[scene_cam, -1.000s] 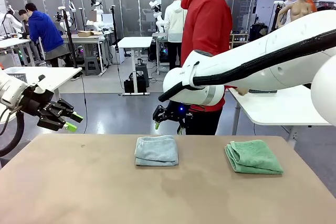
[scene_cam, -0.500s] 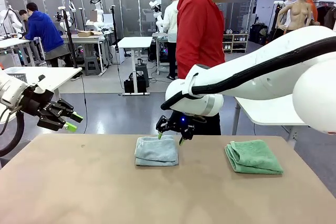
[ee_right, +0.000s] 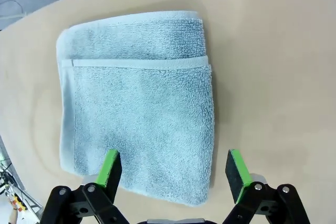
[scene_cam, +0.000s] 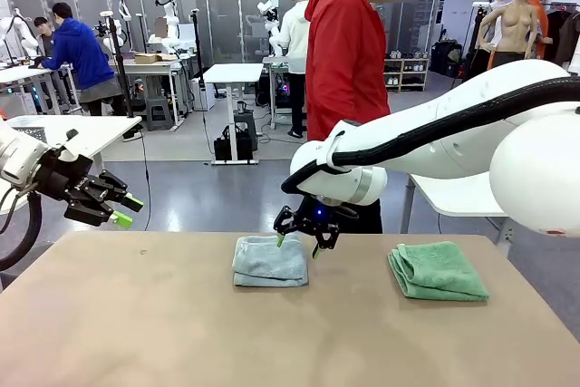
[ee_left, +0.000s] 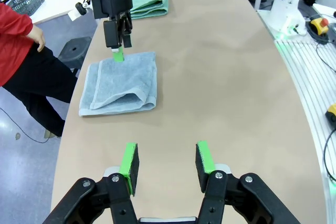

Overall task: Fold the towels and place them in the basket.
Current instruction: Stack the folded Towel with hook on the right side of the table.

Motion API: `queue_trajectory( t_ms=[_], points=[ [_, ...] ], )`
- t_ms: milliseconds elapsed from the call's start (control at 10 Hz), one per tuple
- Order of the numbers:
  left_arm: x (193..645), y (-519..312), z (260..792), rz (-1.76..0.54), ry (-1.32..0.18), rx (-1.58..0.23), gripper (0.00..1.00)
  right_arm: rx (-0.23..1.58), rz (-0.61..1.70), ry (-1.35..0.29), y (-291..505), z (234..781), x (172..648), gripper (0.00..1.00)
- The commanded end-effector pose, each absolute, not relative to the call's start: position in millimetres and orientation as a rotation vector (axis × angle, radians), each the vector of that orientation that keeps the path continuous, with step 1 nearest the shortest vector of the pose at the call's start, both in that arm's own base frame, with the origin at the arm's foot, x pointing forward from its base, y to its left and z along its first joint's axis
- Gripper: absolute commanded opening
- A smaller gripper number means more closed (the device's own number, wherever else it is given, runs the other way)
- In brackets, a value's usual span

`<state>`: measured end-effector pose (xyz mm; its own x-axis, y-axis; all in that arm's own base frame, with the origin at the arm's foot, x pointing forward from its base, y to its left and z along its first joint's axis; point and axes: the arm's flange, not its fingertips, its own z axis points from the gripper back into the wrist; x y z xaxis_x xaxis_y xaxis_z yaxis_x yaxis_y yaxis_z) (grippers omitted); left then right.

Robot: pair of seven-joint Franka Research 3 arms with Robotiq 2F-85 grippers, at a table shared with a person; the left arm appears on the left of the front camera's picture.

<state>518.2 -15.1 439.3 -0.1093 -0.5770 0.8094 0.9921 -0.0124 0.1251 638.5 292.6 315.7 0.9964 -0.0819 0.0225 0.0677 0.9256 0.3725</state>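
Looking across the table (scene_cam: 136, 314), I have the right gripper (scene_cam: 297, 244) hanging low over the far right edge of the blue towel (scene_cam: 270, 260), fingers wide apart with nothing between them. From its own wrist camera the two green pads (ee_right: 110, 167) straddle the towel's near corner; I cannot tell whether the tips touch the cloth. The blue towel (ee_right: 136, 98) lies folded flat, one hemmed layer showing across its upper part.

The green towel (scene_cam: 438, 270) sits folded on the table's right side, well apart from the blue one.

My left gripper (scene_cam: 125, 210) hovers off the table's left edge, up in the air, its fingers partly apart and holding nothing. Its wrist camera looks down the table at the blue towel (ee_left: 119, 83), with the right gripper (ee_left: 118, 53) above the towel's far edge and the green towel (ee_left: 150, 2) beyond.

A person in a red top (scene_cam: 349, 52) stands at the far side.
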Motion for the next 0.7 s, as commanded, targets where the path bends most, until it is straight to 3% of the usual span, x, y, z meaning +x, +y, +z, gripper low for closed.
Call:
queue_trajectory(
  t_ms=[0, 600],
  points=[
    [518, -15, 439, -1.525, -0.846, -0.658, 0.57, 0.415, -0.082, -0.009, 292, 310, 647, 1.0],
    [518, -15, 439, -1.525, -0.846, -0.658, 0.57, 0.416, -0.079, 0.011, 290, 298, 654, 1.0]
  ],
)
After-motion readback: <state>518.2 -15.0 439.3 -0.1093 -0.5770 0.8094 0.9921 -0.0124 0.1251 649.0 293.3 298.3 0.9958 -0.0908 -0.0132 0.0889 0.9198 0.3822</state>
